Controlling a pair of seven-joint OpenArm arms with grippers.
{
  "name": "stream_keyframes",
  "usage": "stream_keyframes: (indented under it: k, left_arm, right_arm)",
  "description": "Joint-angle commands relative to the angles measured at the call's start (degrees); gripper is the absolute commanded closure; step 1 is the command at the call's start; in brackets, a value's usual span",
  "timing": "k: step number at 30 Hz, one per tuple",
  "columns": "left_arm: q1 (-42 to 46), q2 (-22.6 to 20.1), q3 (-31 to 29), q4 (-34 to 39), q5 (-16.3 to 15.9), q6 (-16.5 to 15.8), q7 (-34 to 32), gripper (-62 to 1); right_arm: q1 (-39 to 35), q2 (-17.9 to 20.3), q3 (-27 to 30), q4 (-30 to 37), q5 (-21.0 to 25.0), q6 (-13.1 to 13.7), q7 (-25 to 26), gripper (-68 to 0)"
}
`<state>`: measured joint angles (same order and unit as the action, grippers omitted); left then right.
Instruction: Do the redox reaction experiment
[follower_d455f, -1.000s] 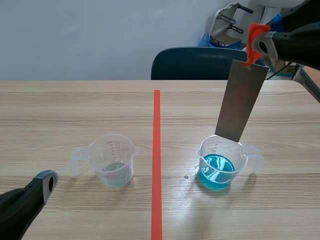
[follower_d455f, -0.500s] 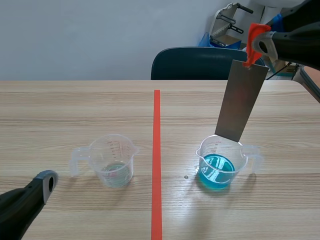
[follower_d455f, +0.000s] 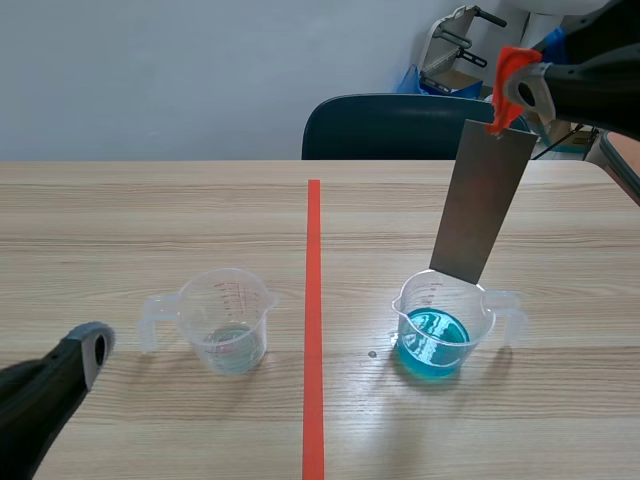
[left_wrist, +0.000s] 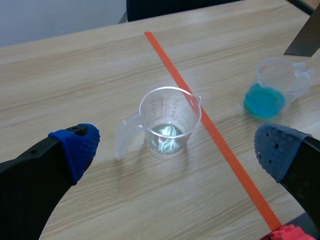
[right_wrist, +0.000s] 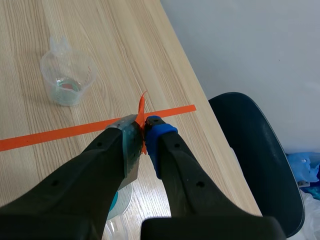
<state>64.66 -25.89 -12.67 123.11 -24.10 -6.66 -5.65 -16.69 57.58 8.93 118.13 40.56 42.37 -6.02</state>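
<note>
A grey metal plate hangs tilted from my right gripper, which is shut on its top end, where an orange-red tag sticks out. The plate's lower edge hangs just at the far rim of a clear beaker of blue liquid. In the right wrist view the fingers pinch the plate and tag, with the blue beaker below. A second clear beaker, nearly empty, stands left of the tape line. My left gripper is open, low and near, with that beaker ahead between its fingers.
An orange-red tape line runs down the middle of the wooden table. A dark chair stands behind the far edge. A small droplet lies on the table beside the blue beaker.
The left arm has shifted slightly at the picture's lower left. The right arm, plate and both beakers have not moved.
</note>
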Motion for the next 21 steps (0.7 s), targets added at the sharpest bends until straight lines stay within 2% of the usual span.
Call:
stream_keyframes:
  k: [1, 5, 6, 9, 11, 14, 17, 21]
  left_arm:
    - [-1.7, 0.3, 0.5, 0.0, -0.3, -0.5, -0.7, -62.3]
    - [-6.2, 0.2, 2.1, -1.4, -0.3, -3.6, -0.7, -62.3]
    - [-7.6, 0.0, 2.8, -1.8, -0.3, -4.0, -0.5, -59.5]
    - [-12.5, 0.0, 5.7, -4.5, -0.3, -4.6, -0.5, -29.0]
    - [-16.8, 0.0, 8.3, -7.3, 0.0, -4.7, -0.5, -17.9]
    - [-25.2, 0.0, 13.4, -13.2, 0.9, -4.7, -0.5, -10.9]
    - [-34.7, 0.0, 20.9, -20.6, 3.5, -4.7, -0.5, -4.2]
    - [-46.6, 0.3, 31.3, -30.0, 4.5, -4.4, -1.0, -3.6]
  right_arm:
    - [1.3, 0.2, 0.2, 0.2, 0.6, 0.4, 1.1, -0.8]
    - [1.3, 0.2, 0.2, 0.2, 0.6, 0.4, 1.1, -0.8]
    - [1.3, 0.2, 0.2, 0.2, 0.6, 0.4, 1.1, -0.8]
    - [1.3, 0.2, 0.2, 0.2, 0.6, 0.4, 1.1, -0.8]
    - [1.3, 0.2, 0.2, 0.2, 0.6, 0.4, 1.1, -0.8]
    - [1.3, 0.2, 0.2, 0.2, 0.6, 0.4, 1.1, -0.8]
    - [1.3, 0.2, 0.2, 0.2, 0.6, 0.4, 1.1, -0.8]
    - [1.3, 0.2, 0.2, 0.2, 0.6, 0.4, 1.1, -0.8]
